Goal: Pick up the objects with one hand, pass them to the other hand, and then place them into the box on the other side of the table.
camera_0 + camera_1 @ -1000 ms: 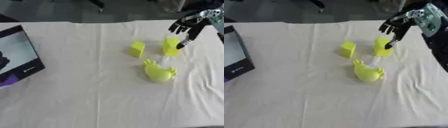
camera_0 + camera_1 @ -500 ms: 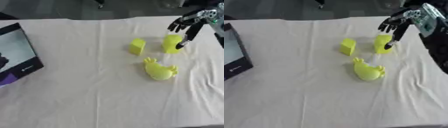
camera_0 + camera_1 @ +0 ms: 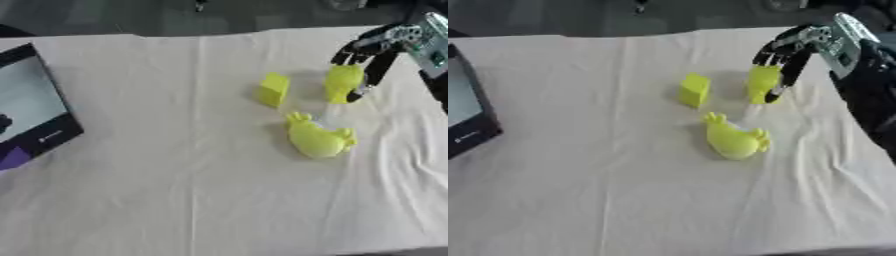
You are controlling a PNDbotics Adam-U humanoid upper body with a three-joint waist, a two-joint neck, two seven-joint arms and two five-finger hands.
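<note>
1. The right hand (image 3: 372,52) reaches in near the table's far right edge, fingers curling round the upright yellow piece (image 3: 342,82).
2. A yellow block (image 3: 273,89) stands beside it; a yellow lump (image 3: 317,139) lies nearer the middle.
3. Nothing looks delivered yet: all three remain on the cream cloth (image 3: 175,165).
4. The dark box (image 3: 26,107) waits at the left edge.

A table (image 3: 157,200) covered with a cream cloth (image 3: 579,190) fills nearly the whole scene, the cloth lying smooth on the left and creased into long folds toward the near right. Beyond the far edge of the table runs a strip of dark grey floor (image 3: 105,17), blurred, with a few darker shapes on it that cannot be made out. The light is even and soft, with only faint shadows on the cloth.
</note>
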